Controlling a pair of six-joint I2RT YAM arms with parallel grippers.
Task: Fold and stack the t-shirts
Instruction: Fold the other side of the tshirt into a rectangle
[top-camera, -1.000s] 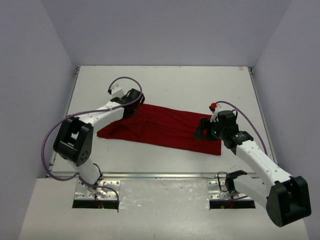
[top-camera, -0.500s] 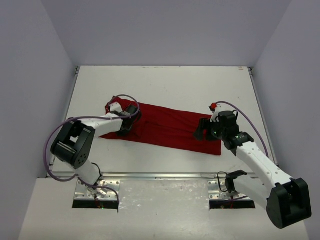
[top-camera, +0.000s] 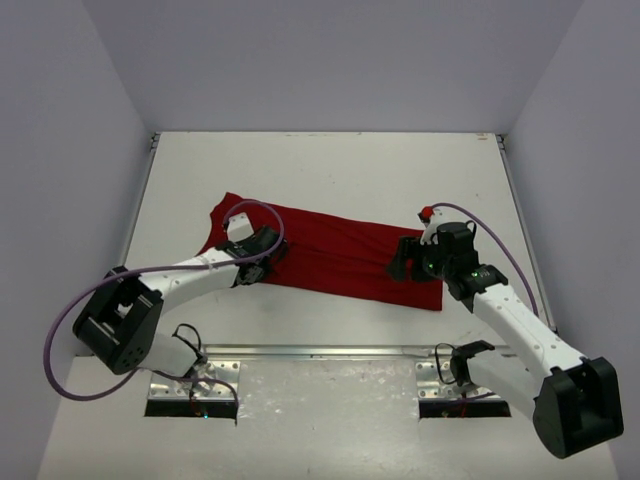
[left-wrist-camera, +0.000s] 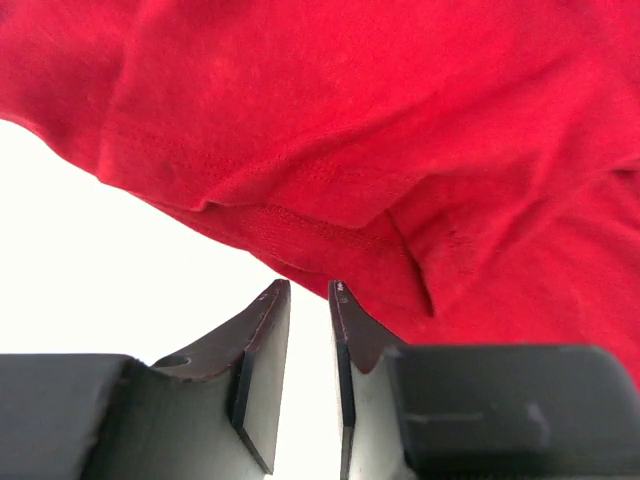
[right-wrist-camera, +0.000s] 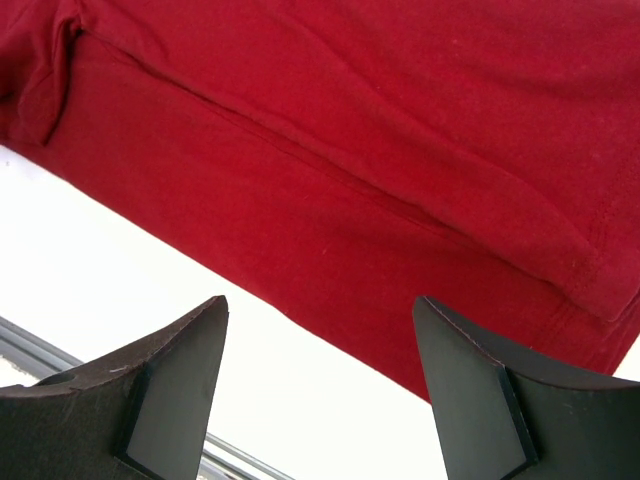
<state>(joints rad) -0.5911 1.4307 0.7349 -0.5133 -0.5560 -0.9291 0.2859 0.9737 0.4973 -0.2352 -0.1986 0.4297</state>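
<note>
One dark red t-shirt (top-camera: 340, 250) lies flat as a long folded band across the middle of the white table (top-camera: 330, 170). My left gripper (top-camera: 268, 256) sits low at the band's near edge, close to its left end. In the left wrist view its jaws (left-wrist-camera: 310, 290) stand a narrow slit apart with only bare table between them, and the t-shirt's hemmed edge (left-wrist-camera: 350, 120) lies just ahead of the tips. My right gripper (top-camera: 405, 262) hovers wide open over the near right corner of the t-shirt (right-wrist-camera: 350, 130). Nothing is between its fingers (right-wrist-camera: 180, 380).
A metal rail (top-camera: 320, 350) runs along the table's near edge and also shows in the right wrist view as a metal rail (right-wrist-camera: 60, 355). Grey walls close the table at the left, back and right. Purple cables loop off both arms.
My left arm has swung from the shirt's far left corner down to its near edge, and its jaws have narrowed. The shirt's left end now lies spread flatter. The right arm has not moved.
</note>
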